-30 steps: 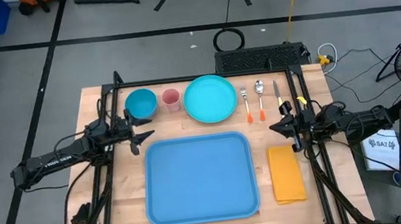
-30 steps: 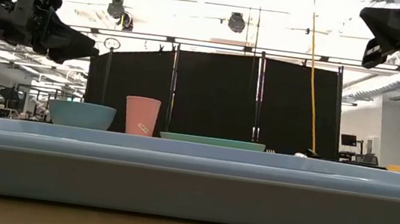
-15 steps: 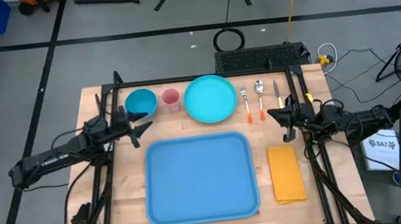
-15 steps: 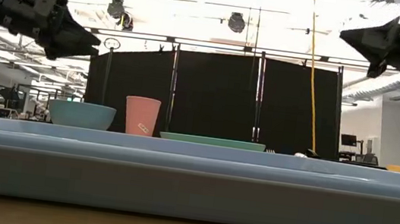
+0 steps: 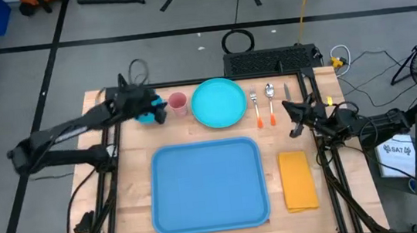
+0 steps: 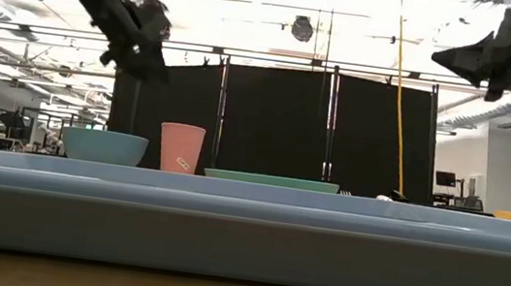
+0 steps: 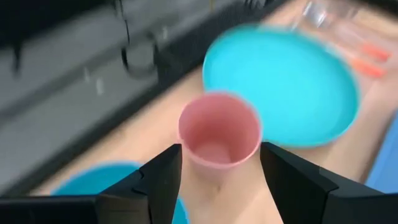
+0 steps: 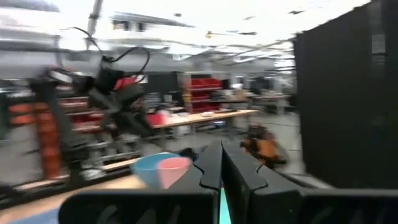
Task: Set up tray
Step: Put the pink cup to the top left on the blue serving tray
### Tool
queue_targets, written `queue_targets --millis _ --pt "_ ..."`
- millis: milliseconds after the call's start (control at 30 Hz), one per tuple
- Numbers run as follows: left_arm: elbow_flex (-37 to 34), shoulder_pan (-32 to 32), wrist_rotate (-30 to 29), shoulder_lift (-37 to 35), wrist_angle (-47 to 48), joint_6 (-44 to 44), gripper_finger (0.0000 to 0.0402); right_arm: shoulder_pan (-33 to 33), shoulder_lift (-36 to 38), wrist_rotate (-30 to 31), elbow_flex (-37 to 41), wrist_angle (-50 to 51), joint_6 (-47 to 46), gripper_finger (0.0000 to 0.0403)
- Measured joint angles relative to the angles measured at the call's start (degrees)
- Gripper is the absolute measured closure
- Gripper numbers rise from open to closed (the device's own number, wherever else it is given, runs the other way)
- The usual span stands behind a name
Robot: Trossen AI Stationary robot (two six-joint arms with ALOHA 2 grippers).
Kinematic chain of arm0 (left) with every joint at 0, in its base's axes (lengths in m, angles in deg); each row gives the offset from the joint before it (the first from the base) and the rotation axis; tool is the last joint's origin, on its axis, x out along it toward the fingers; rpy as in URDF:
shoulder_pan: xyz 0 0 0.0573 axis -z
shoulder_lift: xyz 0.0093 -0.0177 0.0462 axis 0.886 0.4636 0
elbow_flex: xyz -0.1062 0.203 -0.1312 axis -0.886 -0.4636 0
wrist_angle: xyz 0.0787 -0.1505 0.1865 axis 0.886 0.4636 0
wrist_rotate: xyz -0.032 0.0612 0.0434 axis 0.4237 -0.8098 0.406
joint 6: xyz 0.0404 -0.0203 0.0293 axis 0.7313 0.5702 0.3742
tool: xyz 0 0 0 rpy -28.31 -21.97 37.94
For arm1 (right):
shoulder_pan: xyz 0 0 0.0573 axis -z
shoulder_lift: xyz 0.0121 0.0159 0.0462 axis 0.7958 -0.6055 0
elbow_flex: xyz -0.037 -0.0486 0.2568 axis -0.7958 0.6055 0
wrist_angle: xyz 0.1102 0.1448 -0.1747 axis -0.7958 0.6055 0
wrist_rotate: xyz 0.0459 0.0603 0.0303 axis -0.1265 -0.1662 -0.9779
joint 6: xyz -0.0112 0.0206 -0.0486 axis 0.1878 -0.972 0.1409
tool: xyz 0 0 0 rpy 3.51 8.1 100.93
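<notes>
right claw [image 8: 221, 163] fingers pressed together, blue bowl [image 8: 147, 167], pink cup [image 8: 175, 168]

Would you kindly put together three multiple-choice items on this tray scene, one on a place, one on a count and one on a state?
1. Where does the yellow napkin lie?
A. on the tray
B. on the table beside the tray
C. under the plate

2. How many things lie on the tray?
A. none
B. one
C. three

3. How do the left gripper's fingers stand?
A. shut on the bowl
B. shut on nothing
C. open, with the pink cup ahead of them

Answers: 1 B, the high view shows it on bare wood by the tray's edge. 2 A, the tray's blue floor is bare. 3 C, the left wrist view shows the gap.
</notes>
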Motion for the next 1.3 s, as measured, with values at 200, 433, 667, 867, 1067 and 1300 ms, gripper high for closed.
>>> queue_targets --millis 200,433,667,867,1067,1300 --pt "14.04 -4.78 2.3 12.4 14.28 -0.85 0.0179 0.0 -0.04 9.59 0.0 0.9 4.28 0.0403" --pt "24.6 -7.42 6.45 22.61 23.09 1.07 0.0179 0.0 -0.04 9.28 0.0 2.44 4.04 0.0403" --pt "29.32 -9.42 3.86 28.75 28.12 1.84 0.0179 0.0 -0.04 9.16 0.0 2.44 4.02 0.0403" --pt "29.38 -10.56 4.71 31.7 27.67 2.01 0.0179 0.0 -0.04 9.12 0.0 2.43 4.02 0.0403" --pt "29.38 -10.4 6.8 33.33 26.35 2.03 0.0179 0.0 -0.04 9.12 0.0 2.42 4.0 0.0403" --pt "29.38 -9.99 9.21 33.33 26.27 2.13 0.0179 0.0 -0.04 9.12 0.0 2.44 3.99 0.0403"
